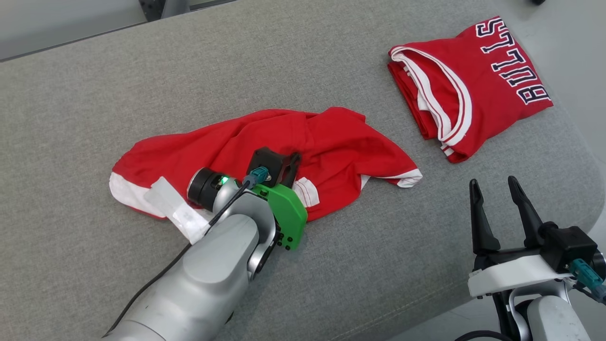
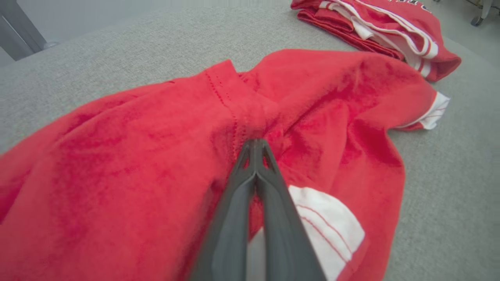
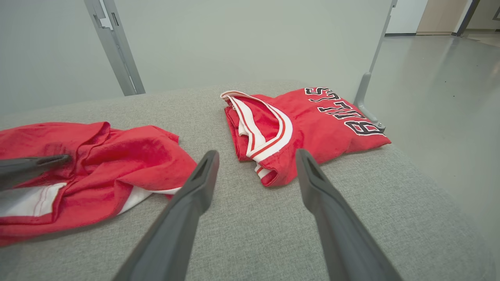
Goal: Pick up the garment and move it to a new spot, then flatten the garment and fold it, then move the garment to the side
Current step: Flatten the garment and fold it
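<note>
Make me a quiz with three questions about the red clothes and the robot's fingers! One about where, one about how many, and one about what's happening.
1. Where does the folded BULLS jersey lie, compared with the crumpled garment?
A) under it
B) on the floor
C) apart from it, to the robot's right and farther off

2. How many red garments are on the grey cushion?
A) one
B) two
C) four

3. What are the left fingers doing?
A) shut on the crumpled garment
B) wide open in the air
C) holding the folded BULLS jersey

Answers:
1 C: the head view shows bare cushion between the two.
2 B: one is crumpled and one is folded.
3 A: the left wrist view shows them pinched together on a red fold.
</note>
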### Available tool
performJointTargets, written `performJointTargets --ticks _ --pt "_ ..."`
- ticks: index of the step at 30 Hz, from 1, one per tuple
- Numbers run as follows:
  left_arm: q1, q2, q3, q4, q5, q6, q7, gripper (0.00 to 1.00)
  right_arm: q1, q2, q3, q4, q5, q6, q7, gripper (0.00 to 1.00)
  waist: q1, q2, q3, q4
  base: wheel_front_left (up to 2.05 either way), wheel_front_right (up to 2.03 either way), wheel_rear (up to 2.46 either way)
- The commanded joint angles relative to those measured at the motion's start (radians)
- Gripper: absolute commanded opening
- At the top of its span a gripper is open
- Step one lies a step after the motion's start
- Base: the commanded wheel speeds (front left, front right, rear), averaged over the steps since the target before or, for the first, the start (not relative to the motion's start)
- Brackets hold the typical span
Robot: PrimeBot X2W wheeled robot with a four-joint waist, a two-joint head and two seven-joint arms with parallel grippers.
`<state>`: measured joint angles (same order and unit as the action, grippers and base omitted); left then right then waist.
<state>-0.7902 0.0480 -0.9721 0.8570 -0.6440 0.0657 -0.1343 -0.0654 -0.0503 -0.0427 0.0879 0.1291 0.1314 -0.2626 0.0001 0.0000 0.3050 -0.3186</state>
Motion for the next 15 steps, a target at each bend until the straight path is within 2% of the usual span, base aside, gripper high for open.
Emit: performJointTargets --ticks 1,8,15 --pt "-0.021 0.005 0.002 -0.018 -0.016 -0.002 -0.011 0.0 0.0 0.0 -0.005 0.001 0.004 -0.002 -0.003 1.0 -0.0001 0.0 -0.004 0.008 0.0 0.0 0.0" --pt "-0.025 0.005 -0.013 -0.081 -0.03 0.017 -0.008 0.0 0.005 0.0 -0.009 0.002 0.0 -0.002 -0.003 1.0 -0.0001 0.0 -0.011 0.029 0.0 0.0 0.0" --pt "-0.002 0.008 -0.031 -0.073 -0.033 0.017 0.015 0.0 -0.002 0.0 -0.005 0.002 0.004 -0.002 -0.003 1.0 -0.0001 0.0 -0.013 0.033 0.0 0.0 0.0"
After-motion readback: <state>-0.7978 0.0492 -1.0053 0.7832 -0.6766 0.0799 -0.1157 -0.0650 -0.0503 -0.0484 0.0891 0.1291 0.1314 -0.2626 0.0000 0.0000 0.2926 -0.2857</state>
